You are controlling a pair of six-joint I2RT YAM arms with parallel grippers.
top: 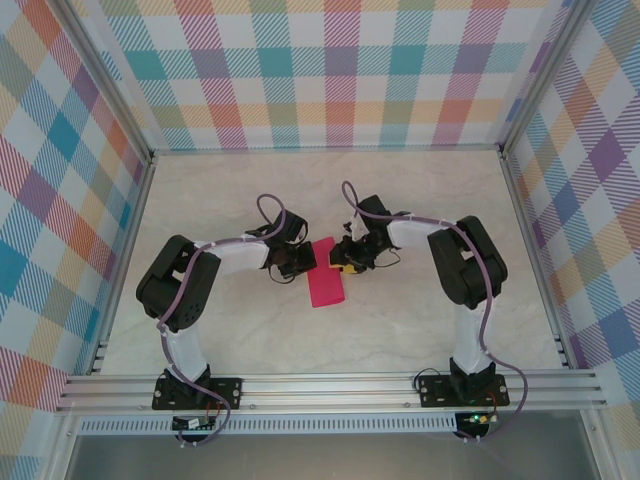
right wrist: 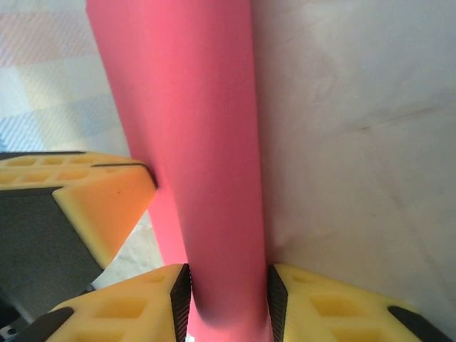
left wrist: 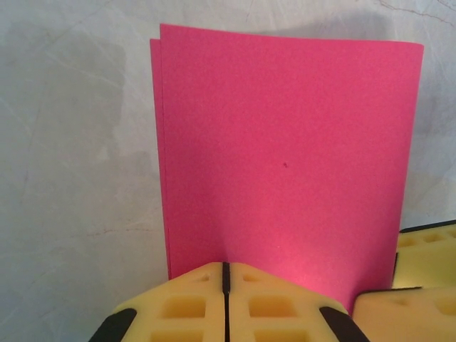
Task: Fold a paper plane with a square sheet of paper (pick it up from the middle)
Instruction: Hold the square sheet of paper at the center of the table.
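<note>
**Pink Sheet, Folded Double, Lies Between Two Grippers**

The square sheet of paper (top: 326,287) lies on the pale marbled table (top: 430,200) near the middle of the top view. It is a narrow pink-red oblong with its long sides running roughly from 12 to 6 o'clock. From the left wrist it is plainly doubled over. Two layers show at its 9 o'clock edge, one set slightly back from the other. The face is plain apart from one tiny dark speck near its middle.

The left gripper (left wrist: 225,299) sits at the sheet's 6 o'clock edge in its own camera, and at the sheet's 10 o'clock in the top view. Its yellow pads are pressed together with only a thin seam between them. Their tips cover the sheet's near edge; whether they pinch it or merely rest on it cannot be told.

The right gripper (right wrist: 228,306) sits at the sheet's 2 o'clock in the top view. Its jaws stand partly apart, and pink paper fills the gap between them, running away toward 12 o'clock. Whether they squeeze it cannot be told.

Plaid panels (top: 340,70) wall the table on three sides.
</note>
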